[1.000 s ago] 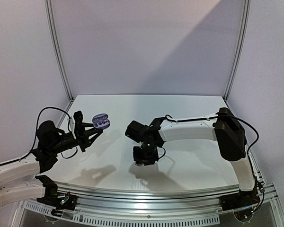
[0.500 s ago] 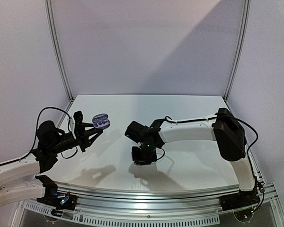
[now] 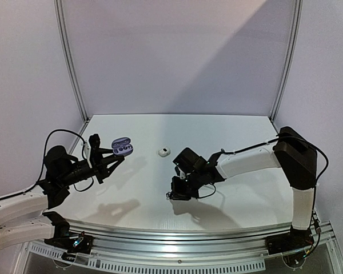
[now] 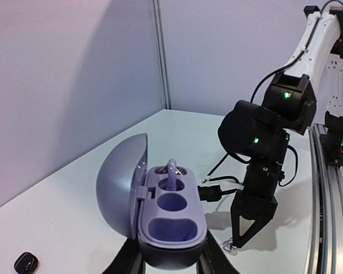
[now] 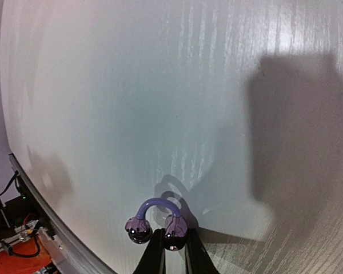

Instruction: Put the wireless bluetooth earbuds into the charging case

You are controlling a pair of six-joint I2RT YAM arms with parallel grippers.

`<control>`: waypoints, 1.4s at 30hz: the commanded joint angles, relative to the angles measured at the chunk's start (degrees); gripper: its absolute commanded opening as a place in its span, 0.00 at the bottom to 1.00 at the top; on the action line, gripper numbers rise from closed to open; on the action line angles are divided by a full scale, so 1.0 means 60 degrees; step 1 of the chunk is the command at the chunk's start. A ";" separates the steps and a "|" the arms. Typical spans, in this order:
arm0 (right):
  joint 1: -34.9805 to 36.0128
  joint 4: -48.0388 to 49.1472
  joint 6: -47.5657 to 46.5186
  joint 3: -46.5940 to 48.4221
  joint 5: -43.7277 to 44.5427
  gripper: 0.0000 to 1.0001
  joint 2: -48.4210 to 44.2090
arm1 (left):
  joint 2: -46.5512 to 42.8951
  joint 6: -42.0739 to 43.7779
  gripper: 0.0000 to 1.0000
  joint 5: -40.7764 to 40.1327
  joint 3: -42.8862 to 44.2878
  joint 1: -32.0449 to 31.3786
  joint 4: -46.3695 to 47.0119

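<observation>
My left gripper (image 3: 110, 160) is shut on an open purple charging case (image 3: 123, 147) and holds it in the air at the left. In the left wrist view the case (image 4: 171, 220) has its lid swung left. One purple clip earbud (image 4: 172, 171) stands in its far slot and the two near slots are empty. My right gripper (image 3: 172, 196) points down at the table's middle front. In the right wrist view its fingertips (image 5: 172, 242) are shut on one ball of a second purple C-shaped earbud (image 5: 155, 218), low at the table surface.
A small white pebble-like item (image 3: 163, 152) lies on the table behind the right gripper. It looks black in the left wrist view, low at the left. The table's front rail (image 3: 177, 237) runs close to the right gripper.
The right arm has swung right and slightly nearer, uncovering the white item behind it. The left arm and the case have not moved.
</observation>
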 commanded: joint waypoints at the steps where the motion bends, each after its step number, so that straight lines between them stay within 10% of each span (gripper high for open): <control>1: -0.0239 0.3343 0.1355 -0.1554 -0.1200 0.10 -0.0368 | 0.0012 0.0012 0.00 -0.0032 -0.0096 0.0066 0.0012; 13: -0.0553 0.9050 0.6968 -0.5608 -0.1339 0.17 -0.0596 | 0.0005 -0.0005 0.00 -0.0060 -0.0086 0.0066 -0.0010; 20: -0.0551 0.8554 0.7685 -0.6114 -0.0980 0.23 -0.0948 | -0.0004 0.0003 0.00 -0.0075 -0.0087 0.0061 -0.0015; 27: -0.0558 0.3896 0.5591 -0.4619 -0.0320 0.21 -0.2138 | -0.0008 0.0033 0.00 -0.0075 -0.0095 0.0066 -0.0025; 34: -0.0208 -0.5946 -0.0541 0.2493 0.2649 0.35 -0.0861 | 0.0007 0.0009 0.00 -0.0075 -0.0167 0.0063 0.0146; 42: 0.0491 -0.8105 -0.2146 0.6396 0.3319 0.40 0.2101 | -0.0213 0.0126 0.00 -0.0329 -0.0087 0.0078 -0.0117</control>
